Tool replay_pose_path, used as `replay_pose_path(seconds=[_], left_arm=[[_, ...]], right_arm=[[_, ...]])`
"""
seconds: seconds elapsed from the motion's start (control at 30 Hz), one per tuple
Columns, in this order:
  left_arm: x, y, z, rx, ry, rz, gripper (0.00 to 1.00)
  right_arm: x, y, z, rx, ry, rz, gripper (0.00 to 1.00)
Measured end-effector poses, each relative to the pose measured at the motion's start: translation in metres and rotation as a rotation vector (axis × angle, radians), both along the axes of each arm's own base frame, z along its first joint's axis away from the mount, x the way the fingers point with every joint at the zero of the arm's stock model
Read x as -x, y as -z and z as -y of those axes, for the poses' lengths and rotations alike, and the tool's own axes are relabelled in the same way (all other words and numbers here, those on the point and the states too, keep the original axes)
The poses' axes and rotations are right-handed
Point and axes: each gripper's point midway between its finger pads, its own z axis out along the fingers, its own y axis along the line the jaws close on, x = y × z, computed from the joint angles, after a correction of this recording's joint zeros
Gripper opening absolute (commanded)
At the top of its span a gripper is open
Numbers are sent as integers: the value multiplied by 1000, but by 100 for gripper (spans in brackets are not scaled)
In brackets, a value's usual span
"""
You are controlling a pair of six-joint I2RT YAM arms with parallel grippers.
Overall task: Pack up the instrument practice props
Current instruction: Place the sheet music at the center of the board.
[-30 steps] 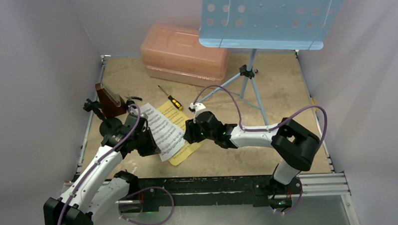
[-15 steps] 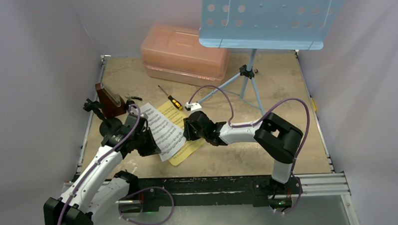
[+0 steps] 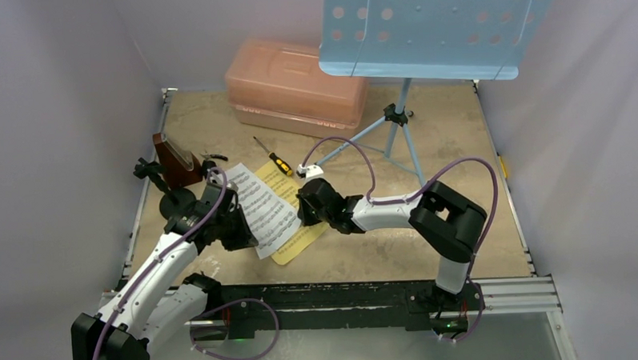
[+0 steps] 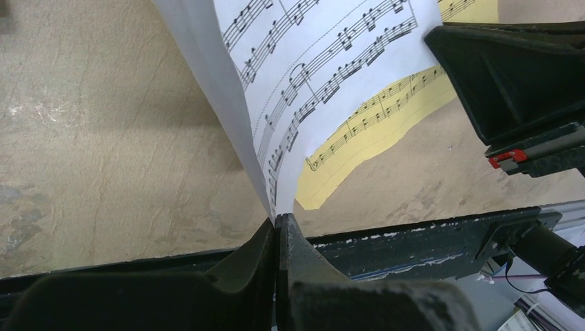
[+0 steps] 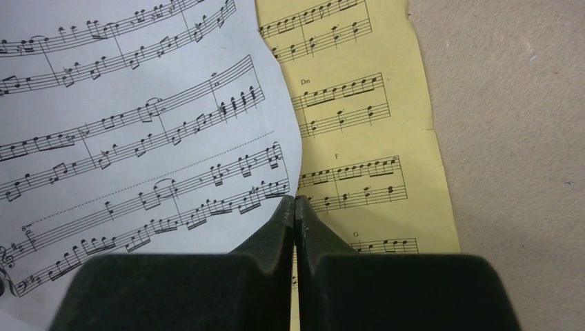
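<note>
Matt paper pages [image 3: 270, 214] lie on rough table [image 3: 459, 143]

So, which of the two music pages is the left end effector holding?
The white page, pinched at its edge by the left end effector and curling up; the yellow page lies flat beneath.

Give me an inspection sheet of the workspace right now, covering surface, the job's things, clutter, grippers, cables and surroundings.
Surface: tan tabletop, mottled, no spills seen.
Job's things: white page bowed up, pinched at opposite edges; yellow page flat beneath it; music stand upright, far right; metronome and black round-based stand far left.
Clutter: screwdriver; closed pink case at the back.
Grippers: left gripper and right gripper both shut on the white page.
Cables: purple cable looping over each arm, no snag seen.
Surroundings: plain pale walls; black rail along the near edge.
</note>
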Motion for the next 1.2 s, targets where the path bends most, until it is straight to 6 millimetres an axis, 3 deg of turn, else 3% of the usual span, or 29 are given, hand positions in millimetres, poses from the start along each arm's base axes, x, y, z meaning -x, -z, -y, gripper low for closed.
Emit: replay_pose_path(seconds=[0.33,0.63,0.83,0.9,1.1,1.2], left_arm=[[1,3,-1,-10,12,-11,0],[5,0,8,41,39,-25,0],[5,-1,17,88,62,-23,0],[8,3,18,96,67,-33,6],[11,8,18,99,71,-47,48],[11,9,15,79,65,-49,61]], right_arm=[[0,-25,17,5,44,33,0],[7,-6,41,90,75,10,0],[6,-9,57,131,113,30,0],[4,-9,60,141,122,37,0],[1,-7,69,185,140,57,0],[1,-6,72,200,141,63,0]])
